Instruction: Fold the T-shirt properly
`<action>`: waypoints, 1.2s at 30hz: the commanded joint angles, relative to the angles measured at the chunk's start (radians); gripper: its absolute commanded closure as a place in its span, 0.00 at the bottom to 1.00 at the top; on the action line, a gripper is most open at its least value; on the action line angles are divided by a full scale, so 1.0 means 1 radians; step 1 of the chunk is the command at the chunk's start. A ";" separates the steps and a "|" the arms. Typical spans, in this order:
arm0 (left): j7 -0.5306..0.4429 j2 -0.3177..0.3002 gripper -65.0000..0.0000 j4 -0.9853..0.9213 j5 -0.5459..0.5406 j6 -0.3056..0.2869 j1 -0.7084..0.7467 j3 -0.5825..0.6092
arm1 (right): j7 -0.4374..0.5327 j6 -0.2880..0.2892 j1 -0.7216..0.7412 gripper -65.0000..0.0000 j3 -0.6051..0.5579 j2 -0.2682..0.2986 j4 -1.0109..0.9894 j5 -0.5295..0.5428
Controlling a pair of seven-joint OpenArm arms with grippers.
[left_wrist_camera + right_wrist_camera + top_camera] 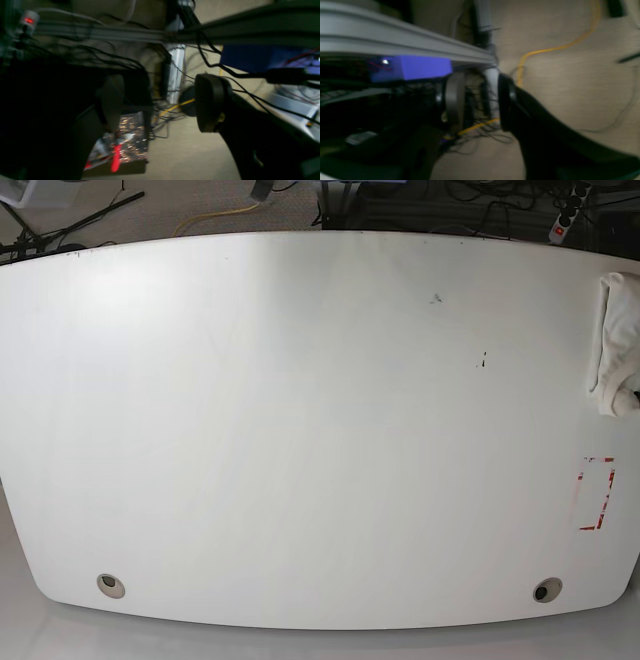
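Note:
The T-shirt (615, 340) lies bunched in a white heap at the table's far right edge in the base view, partly cut off by the frame; no print shows. Neither arm appears in the base view. In the left wrist view my left gripper (160, 102) is open, its two dark fingers (210, 102) wide apart with only floor and cables behind the gap. My right gripper (480, 100) is also open in the right wrist view, with nothing between its fingers (455, 100). Both wrist views look at the floor and the table frame, not at the T-shirt.
The white table (300, 430) has a red tape rectangle (597, 493) near its right edge and two round holes (111, 585) (546, 590) along the front. A yellow cable (545, 50), a blue box (412, 67) and tangled black wires lie beneath.

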 commanded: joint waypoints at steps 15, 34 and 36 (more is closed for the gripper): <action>-0.012 -0.027 0.38 -0.919 0.196 0.028 -0.584 0.024 | 0.023 -0.180 0.475 0.69 -0.074 0.045 -0.699 -0.232; -0.006 -0.028 0.37 -1.263 0.268 0.160 -0.897 0.082 | -0.115 -0.257 0.793 0.68 -0.075 0.111 -0.989 -0.233; -0.006 -0.028 0.37 -1.264 0.268 0.178 -0.901 0.082 | -0.124 -0.257 0.803 0.68 -0.075 0.111 -0.989 -0.233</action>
